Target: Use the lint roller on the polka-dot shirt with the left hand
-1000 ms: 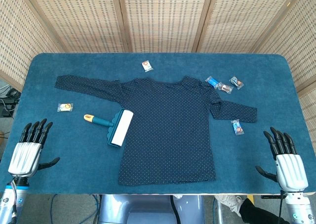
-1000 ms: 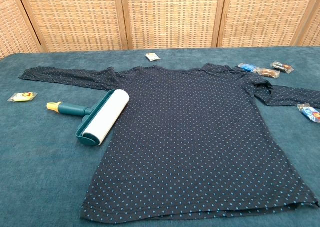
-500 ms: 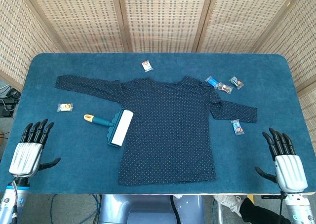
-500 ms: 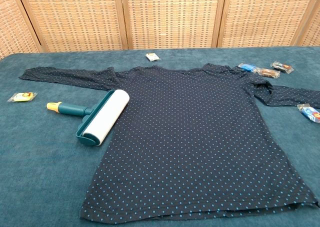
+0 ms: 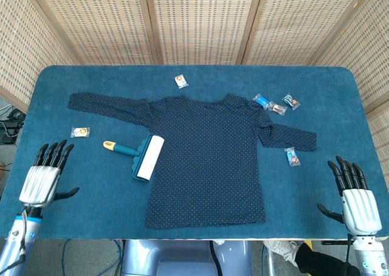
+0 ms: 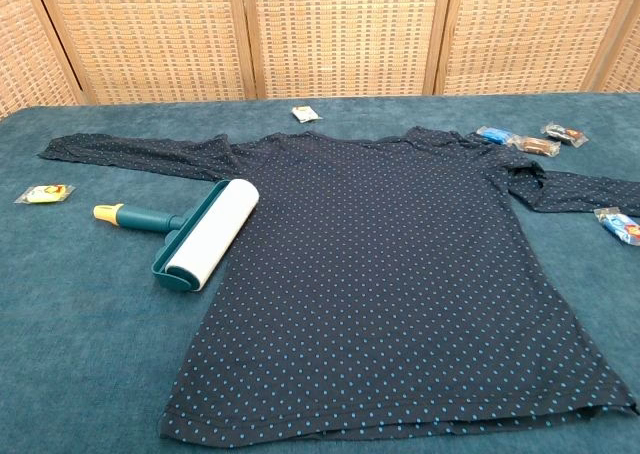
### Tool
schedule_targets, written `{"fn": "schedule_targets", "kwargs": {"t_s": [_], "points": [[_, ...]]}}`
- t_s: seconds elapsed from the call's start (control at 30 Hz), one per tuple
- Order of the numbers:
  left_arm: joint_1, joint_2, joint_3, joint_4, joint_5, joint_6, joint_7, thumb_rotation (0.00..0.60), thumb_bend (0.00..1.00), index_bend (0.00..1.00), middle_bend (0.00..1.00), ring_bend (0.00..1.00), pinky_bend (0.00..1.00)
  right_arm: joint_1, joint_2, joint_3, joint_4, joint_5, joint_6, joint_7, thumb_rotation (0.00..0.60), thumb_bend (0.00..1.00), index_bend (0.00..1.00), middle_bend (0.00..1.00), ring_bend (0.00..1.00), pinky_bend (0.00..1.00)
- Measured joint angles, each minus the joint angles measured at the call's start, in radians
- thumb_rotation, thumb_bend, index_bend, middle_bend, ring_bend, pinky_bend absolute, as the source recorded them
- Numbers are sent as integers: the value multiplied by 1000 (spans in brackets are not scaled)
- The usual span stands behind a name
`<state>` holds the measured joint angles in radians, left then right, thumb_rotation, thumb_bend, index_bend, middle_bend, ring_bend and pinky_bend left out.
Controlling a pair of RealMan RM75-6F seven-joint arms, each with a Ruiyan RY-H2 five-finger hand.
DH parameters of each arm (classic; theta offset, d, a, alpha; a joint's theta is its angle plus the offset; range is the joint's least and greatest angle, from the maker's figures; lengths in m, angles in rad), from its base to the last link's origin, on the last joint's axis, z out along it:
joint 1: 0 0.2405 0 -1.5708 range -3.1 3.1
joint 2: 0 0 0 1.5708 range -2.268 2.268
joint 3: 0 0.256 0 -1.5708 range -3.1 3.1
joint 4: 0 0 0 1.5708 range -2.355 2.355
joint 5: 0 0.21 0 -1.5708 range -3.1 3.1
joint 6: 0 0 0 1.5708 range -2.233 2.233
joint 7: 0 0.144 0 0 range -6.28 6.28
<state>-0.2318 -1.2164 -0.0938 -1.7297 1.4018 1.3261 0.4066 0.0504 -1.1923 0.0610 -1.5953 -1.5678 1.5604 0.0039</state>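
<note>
A dark navy polka-dot shirt [image 5: 209, 157] [image 6: 390, 264] lies spread flat on the blue table, sleeves out to both sides. The lint roller [image 5: 138, 154] [image 6: 190, 230], with a white roll, teal frame and yellow-tipped handle, lies at the shirt's left edge, its roll partly on the fabric. My left hand [image 5: 44, 179] hovers open near the table's front left corner, well left of the roller and holding nothing. Over at the front right corner, my right hand [image 5: 354, 194] is open too. Neither hand shows in the chest view.
Small wrapped snacks lie scattered: one [image 5: 79, 131] left of the roller, one [image 5: 181, 80] above the collar, three [image 5: 276, 104] near the right shoulder, one [image 5: 293, 156] below the right sleeve. Wicker screens [image 5: 194, 20] stand behind the table.
My left hand has shifted slightly right and forward over the table corner. The right hand has barely moved. Shirt and roller have not moved.
</note>
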Motion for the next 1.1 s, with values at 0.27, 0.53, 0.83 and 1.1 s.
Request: {"fn": "schedule_targets", "kwargs": {"t_s": [0.27, 0.53, 0.83, 1.1], "points": [[-104, 26, -57, -1, -83, -122, 71, 600, 397, 0, 0, 0, 0, 5, -8, 6, 13, 20, -16, -6, 600, 125, 0, 0, 0, 0], [-201, 22, -85, 9, -158, -232, 129, 600, 938, 0, 0, 0, 0, 13, -21, 15, 38, 48, -39, -7, 600, 125, 0, 0, 0, 0], [-314, -40, -88, 101, -253, -358, 183, 600, 1000, 0, 225, 243, 350, 16, -30, 30, 64, 69, -39, 4, 600, 124, 1, 0, 0, 0], [-381, -86, -83, 193, -281, -408, 180, 600, 523, 0, 471, 441, 557, 15, -42, 38, 83, 71, -26, 7, 600, 125, 4, 0, 0, 0]]}}
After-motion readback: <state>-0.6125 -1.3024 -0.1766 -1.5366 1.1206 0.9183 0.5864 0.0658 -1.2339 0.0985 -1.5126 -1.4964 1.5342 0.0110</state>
